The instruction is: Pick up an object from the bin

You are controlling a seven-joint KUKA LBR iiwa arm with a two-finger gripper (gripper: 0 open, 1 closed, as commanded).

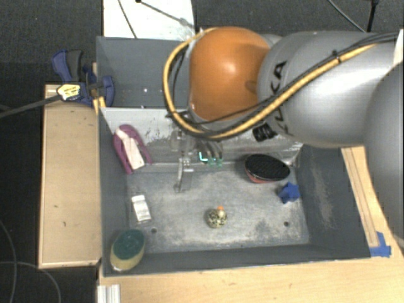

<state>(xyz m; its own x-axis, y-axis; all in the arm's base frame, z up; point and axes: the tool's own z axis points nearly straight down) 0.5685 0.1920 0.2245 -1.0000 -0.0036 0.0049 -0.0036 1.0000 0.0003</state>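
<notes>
My gripper (pixel 182 183) hangs below the orange cover over the middle of the bin, toward the back wall, its tip close to the bare floor. No loose thing touches it. A pink and purple oblong thing (pixel 129 148) lies to its left, against the left wall. In front of the gripper and slightly right rests a small speckled ball with an orange speck on top (pixel 216 218). A small white block (pixel 140 208) lies to the front left of the gripper.
A black disc with a red rim (pixel 266 168) lies to the right of the gripper, and a small blue piece (pixel 289 192) sits just in front of the disc. A round green and yellow sponge (pixel 128 249) fills the front left corner. The arm spans the bin's right and back.
</notes>
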